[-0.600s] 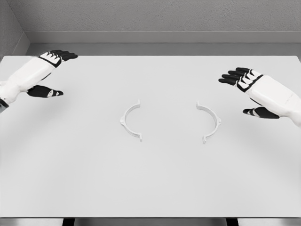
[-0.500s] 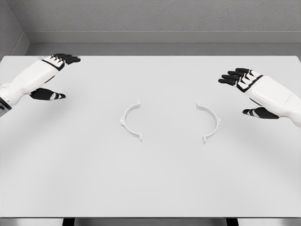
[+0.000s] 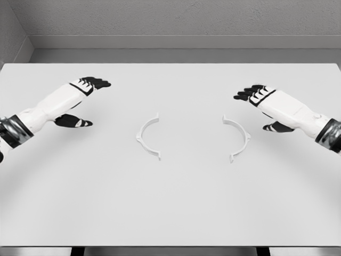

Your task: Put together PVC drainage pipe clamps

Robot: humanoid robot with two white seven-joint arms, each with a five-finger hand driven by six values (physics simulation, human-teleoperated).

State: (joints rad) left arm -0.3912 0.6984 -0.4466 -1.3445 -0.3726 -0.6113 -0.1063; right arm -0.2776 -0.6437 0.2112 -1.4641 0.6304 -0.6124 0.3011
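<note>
Both open hands are moving inward over the table, the left hand (image 3: 72,98) reaching farther toward the middle and the right hand (image 3: 277,104) edging toward the right clamp half (image 3: 238,137).

my white table (image 3: 170,208) carries two white half-ring clamp pieces lying flat and apart near its middle: the left clamp half (image 3: 147,136) and the right clamp half (image 3: 238,138), their open sides facing each other.

Bright, even light, soft shadows, sharp
</note>
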